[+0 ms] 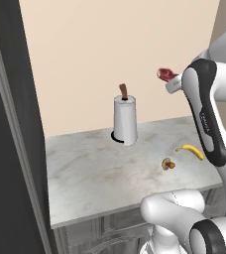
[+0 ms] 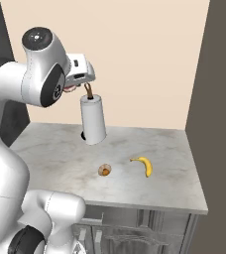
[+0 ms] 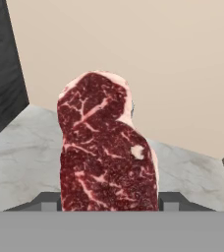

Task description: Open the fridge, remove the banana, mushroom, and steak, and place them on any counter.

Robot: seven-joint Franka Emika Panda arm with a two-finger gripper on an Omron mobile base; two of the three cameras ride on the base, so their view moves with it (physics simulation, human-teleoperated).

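So the marbled red steak (image 3: 106, 147) is clamped upright in the gripper (image 3: 109, 204), held high over the veiny stone counter (image 1: 95, 168); curved banana (image 2: 144, 165) and mushroom (image 2: 105, 170) lie below.

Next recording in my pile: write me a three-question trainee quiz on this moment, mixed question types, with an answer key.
1. True or false: the steak is lying on the counter.
2. Which lies nearer the paper towel roll in the right base view: A) the banana or B) the mushroom?
3. Fill in: the gripper is shut on the ____.

Key
1. False. It is held in the air above the counter, between the fingers.
2. B, the mushroom. Both items lie on the counter, apart from each other.
3. steak
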